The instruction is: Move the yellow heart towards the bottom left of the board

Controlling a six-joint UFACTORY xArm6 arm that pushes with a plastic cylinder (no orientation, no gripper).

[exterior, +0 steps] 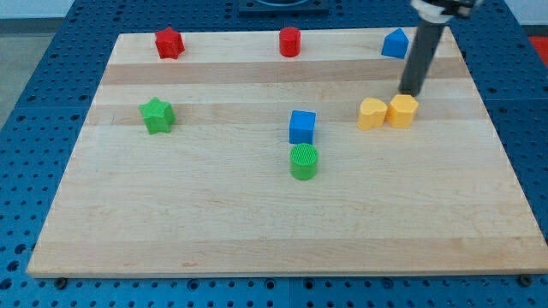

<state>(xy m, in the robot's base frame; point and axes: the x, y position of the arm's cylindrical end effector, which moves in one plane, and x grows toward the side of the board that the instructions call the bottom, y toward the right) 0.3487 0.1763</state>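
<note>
The yellow heart (372, 113) lies on the wooden board (257, 231), right of the middle. A second yellow block (402, 111), roughly hexagonal, touches its right side. My rod comes down from the view's top right, and my tip (411, 92) rests on the board just above the second yellow block, close to its top edge. I cannot tell if it touches that block. The tip is up and to the right of the heart, with the second yellow block between them.
A blue cube (301, 127) and a green cylinder (304, 161) sit left of the heart. A green star (157, 115) is at the left. A red star (169, 43), a red cylinder (290, 41) and a blue block (395, 43) line the top edge.
</note>
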